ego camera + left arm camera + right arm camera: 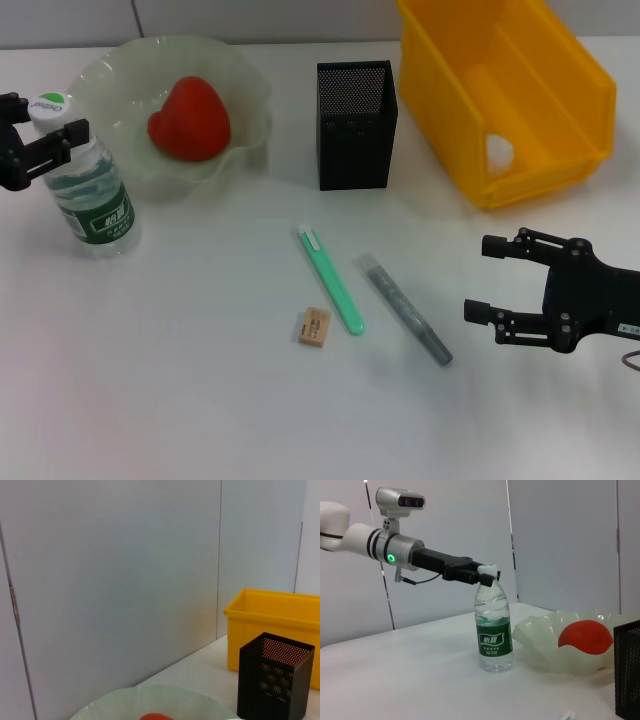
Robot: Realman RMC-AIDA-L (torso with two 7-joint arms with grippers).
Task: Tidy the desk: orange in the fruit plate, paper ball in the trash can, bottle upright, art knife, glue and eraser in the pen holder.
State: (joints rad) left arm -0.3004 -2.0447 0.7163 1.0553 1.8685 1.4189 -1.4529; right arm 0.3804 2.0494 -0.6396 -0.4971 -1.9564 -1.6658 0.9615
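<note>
Two black grippers work over a white desk. At nine o'clock in the head view, the left gripper [45, 150] is clamped on the neck of a clear plastic bottle [92, 190], which stands upright with a white cap and green label. Just beside the bottle, at eleven o'clock, a wavy-rimmed translucent fruit plate [240, 90] holds a smooth red-orange fruit [190, 118]. At twelve o'clock stands a square black mesh pen holder [356, 125], and at one o'clock a glossy yellow plastic bin [520, 90], partly cut off, with something pale inside that is hard to make out. Three items lie flat near the centre, apart from one another: a slim green art knife [332, 279], a grey glue stick [408, 310] and a small tan eraser [314, 327]. Nothing lies between them and the pen holder. At four o'clock the right gripper [480, 278] hovers with fingers spread wide, holding nothing, its arm cut off.
</note>
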